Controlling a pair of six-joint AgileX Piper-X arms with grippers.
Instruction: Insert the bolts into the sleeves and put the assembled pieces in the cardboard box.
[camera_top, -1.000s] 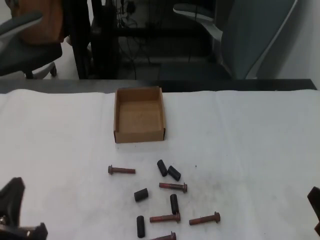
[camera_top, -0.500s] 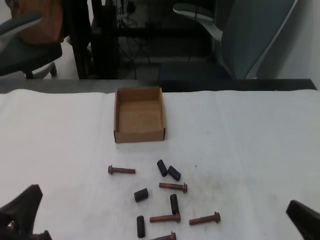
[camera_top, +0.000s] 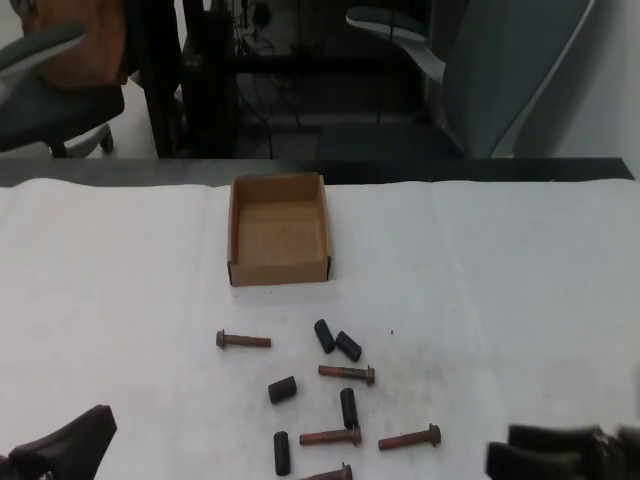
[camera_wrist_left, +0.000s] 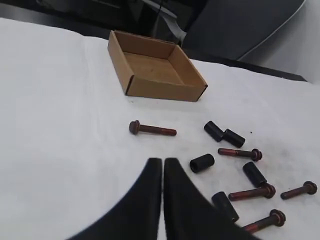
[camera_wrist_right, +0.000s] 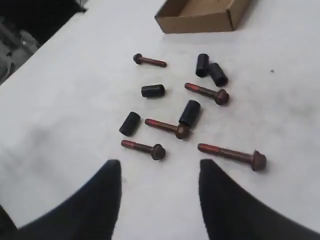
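An open cardboard box (camera_top: 278, 230) (camera_wrist_left: 155, 67) (camera_wrist_right: 202, 15) stands on the white bench with nothing inside. In front of it lie several reddish bolts, such as one alone on the left (camera_top: 243, 340) (camera_wrist_left: 152, 129) (camera_wrist_right: 149, 61), and several black sleeves, such as one in the middle (camera_top: 282, 389) (camera_wrist_left: 201, 163) (camera_wrist_right: 152, 91). All lie loose and apart. My left gripper (camera_top: 70, 445) (camera_wrist_left: 163, 162) is shut and holds nothing, at the near left, short of the parts. My right gripper (camera_top: 560, 455) (camera_wrist_right: 159, 167) is open at the near right, just short of the nearest bolt (camera_wrist_right: 143, 148).
A white cloth (camera_top: 520, 280) covers the bench, with free room to either side of the parts. Office chairs (camera_top: 480, 70) and dark equipment stand beyond the bench's far edge.
Both grippers have come in from the bottom corners of the high view toward the parts. The bolts, sleeves and box have not moved.
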